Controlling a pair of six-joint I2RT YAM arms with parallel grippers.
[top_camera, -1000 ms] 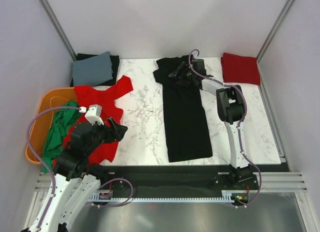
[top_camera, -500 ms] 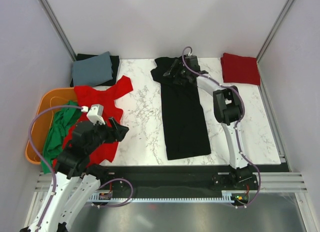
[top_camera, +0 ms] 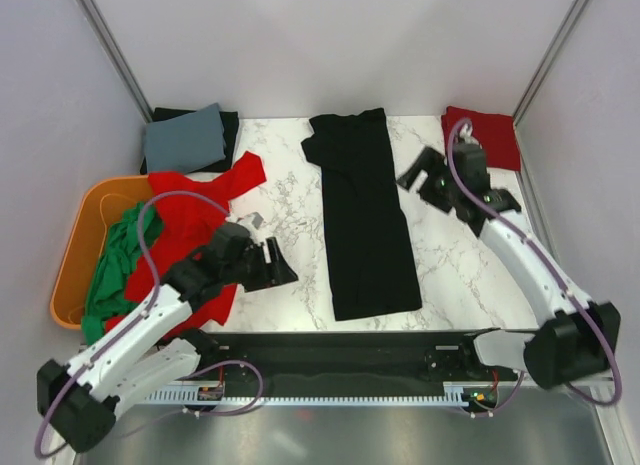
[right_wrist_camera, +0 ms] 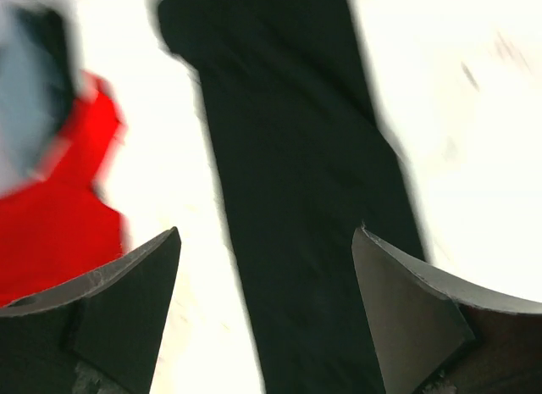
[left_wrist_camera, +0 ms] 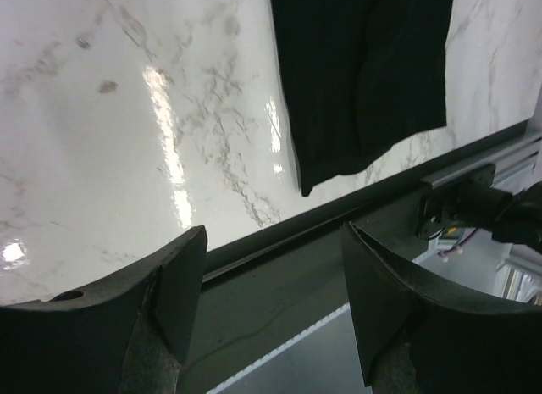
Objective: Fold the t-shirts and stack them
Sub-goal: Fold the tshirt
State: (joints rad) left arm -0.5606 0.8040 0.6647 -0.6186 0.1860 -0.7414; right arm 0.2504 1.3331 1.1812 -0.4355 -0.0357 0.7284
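Top external, black t-shirt (top_camera: 365, 215) flat, left tool (top_camera: 274, 265) wide, right tool (top_camera: 418, 172) wide (both empty)

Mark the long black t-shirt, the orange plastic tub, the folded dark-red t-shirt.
Long black cloth t-shirt (top_camera: 365, 220): top external, middle panel.
Orange plastic tub (top_camera: 75, 260): top external, left rim.
Folded dark-red cloth t-shirt (top_camera: 495, 135): top external, far half.

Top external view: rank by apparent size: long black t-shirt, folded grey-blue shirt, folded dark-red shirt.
1. Long black cloth t-shirt, clearly largest.
2. Folded grey-blue cloth shirt and folded dark-red cloth shirt look alike, so I won't rank them.
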